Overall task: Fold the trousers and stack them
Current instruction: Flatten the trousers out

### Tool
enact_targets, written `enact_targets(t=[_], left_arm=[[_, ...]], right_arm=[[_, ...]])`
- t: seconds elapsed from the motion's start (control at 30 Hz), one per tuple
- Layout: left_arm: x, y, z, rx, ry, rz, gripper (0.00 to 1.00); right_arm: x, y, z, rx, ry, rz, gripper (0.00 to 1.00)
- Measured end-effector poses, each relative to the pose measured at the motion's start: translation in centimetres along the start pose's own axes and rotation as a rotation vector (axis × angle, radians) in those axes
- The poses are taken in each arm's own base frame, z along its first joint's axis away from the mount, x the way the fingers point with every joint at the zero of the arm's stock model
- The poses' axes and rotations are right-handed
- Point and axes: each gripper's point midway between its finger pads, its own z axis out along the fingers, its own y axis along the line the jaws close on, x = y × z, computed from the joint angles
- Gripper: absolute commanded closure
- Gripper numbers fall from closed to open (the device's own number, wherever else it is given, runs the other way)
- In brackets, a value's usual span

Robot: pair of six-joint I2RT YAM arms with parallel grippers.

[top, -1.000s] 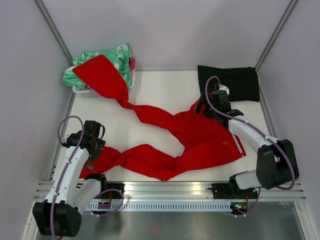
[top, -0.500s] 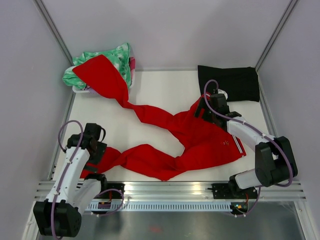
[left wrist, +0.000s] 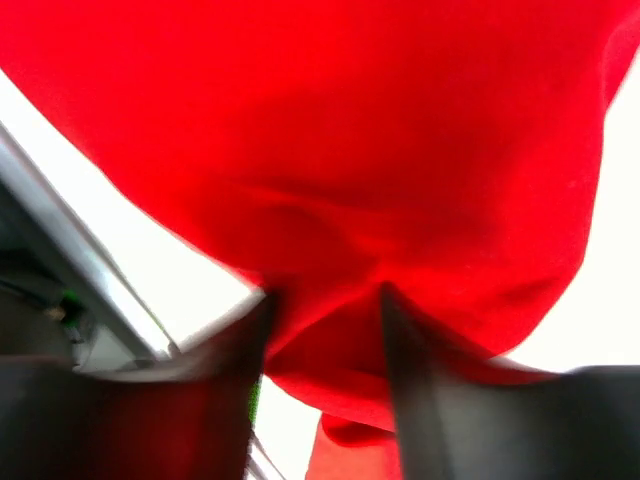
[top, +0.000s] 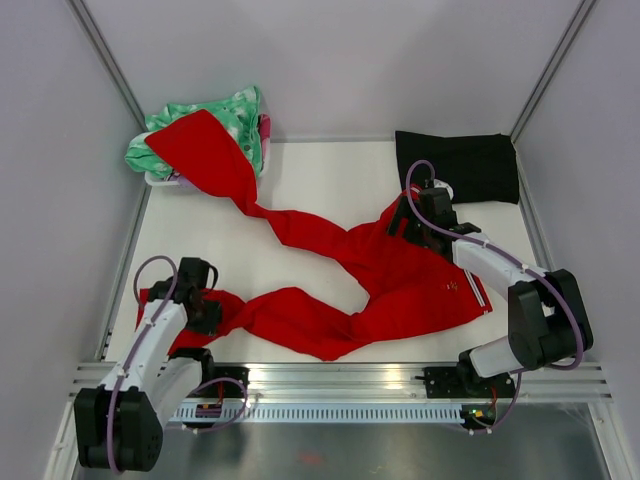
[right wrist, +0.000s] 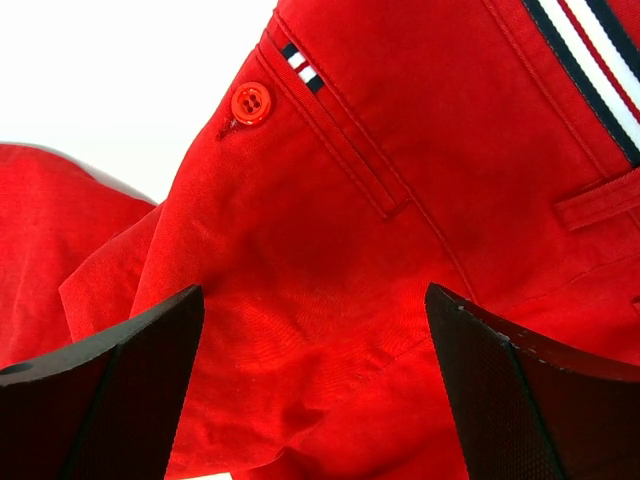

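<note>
Two pincers sit at your bright red long cloth trousers (top: 400,285), spread across the white table (top: 320,180): your left pincer (left wrist: 322,300) pinches a leg end, your right pincer (right wrist: 312,295) hangs wide over the waist.

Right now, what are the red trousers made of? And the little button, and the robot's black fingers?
The trousers look like matte woven cloth, maybe cotton: fine weave, stitched seams, soft creases. The button seems glossy plastic; its rim shines. The right gripper's fingers look like matte black rubber or plastic, with a tiny dotted texture.
</note>
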Motion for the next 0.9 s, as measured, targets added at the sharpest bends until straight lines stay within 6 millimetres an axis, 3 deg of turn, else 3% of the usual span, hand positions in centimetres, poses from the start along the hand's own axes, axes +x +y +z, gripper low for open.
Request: enact_targets(t=[0.07,0.2,0.3,0.47,0.6,0.67,0.77,0.83,0.9], left_arm=[[-0.2,-0.6,-0.3,0.044,-0.012,-0.011,0.98],[-1.2,-1.6,-1.4,0.101,-0.052,-0.015,0.98],[-2.7,-2.7,-3.6,0.131,-0.107,-0.006,0.98],[-7.0,-4.7,-10.1,0.182,-0.27,0.001,0.98],[-12.0,-6.4,-17.3,0.284,-0.48,-0.051,0.98],[-13.5,-6.4,-19.0,0.279,-0.562,-0.001,0.98],[-14.0,-6.6,-18.2,0.183,-0.589,0.156,0.98],[-13.6,-7.5,-16.1,0.088,-0.552,0.277,0.97],[-13.0,-8.8,-12.8,-0.01,-0.5,0.39,0.88]], right_arm=[[0.0,0.0,0.0,0.0,0.0,-0.001,0.02],[0.0,0.0,0.0,0.0,0.0,-0.001,0.02],[0.0,0.0,0.0,0.0,0.0,-0.001,0.02],[0.0,0.0,0.0,0.001,0.0,-0.001,0.02],[0.1,-0.1,0.0,0.004,0.002,-0.001,0.02],[0.1,-0.1,0.0,0.006,0.002,-0.001,0.02],[0.1,-0.1,0.0,0.006,0.002,-0.002,0.02],[0.1,-0.2,0.0,0.01,0.004,-0.004,0.02],[0.2,-0.5,0.0,0.019,0.007,-0.009,0.02]])
